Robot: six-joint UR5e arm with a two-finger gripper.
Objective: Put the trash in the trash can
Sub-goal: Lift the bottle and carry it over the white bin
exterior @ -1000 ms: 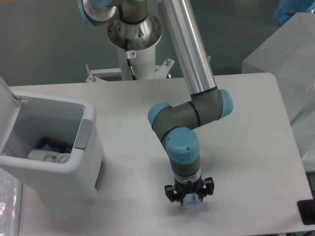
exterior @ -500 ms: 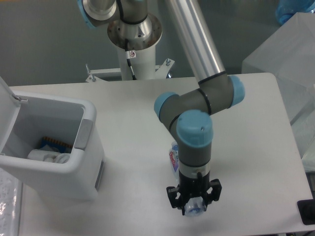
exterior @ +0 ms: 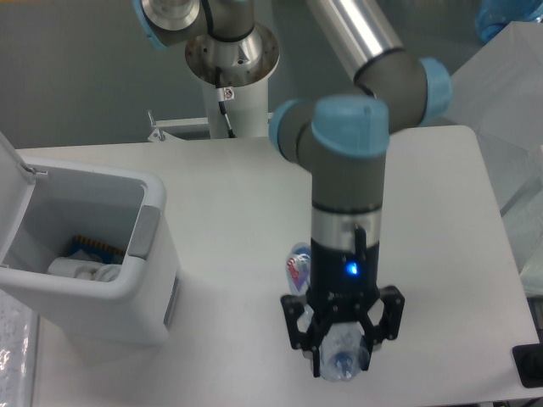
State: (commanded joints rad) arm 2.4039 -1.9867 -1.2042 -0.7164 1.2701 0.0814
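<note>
My gripper (exterior: 343, 354) is shut on the clear crushed bottle (exterior: 342, 365), near the table's front edge. The bottle's blue-capped end pokes out below the fingers, and its pink-red label end (exterior: 296, 268) shows left of the wrist; the middle is hidden by the arm. The trash can (exterior: 151, 280), a white bin with a grey panel on its right rim, stands open at the left. Inside it lies a crumpled whitish wrapper (exterior: 82, 266) beside something blue and orange.
The bin's hinged lid (exterior: 12, 191) stands up at the far left. The arm's base column (exterior: 233, 80) rises at the back of the table. A translucent box (exterior: 501, 93) sits off the right rear corner, and a dark object (exterior: 530, 366) at the right front edge.
The arm has risen toward the camera and looks much larger. The bottle has come up with the gripper, and its label end now shows beside the wrist.
</note>
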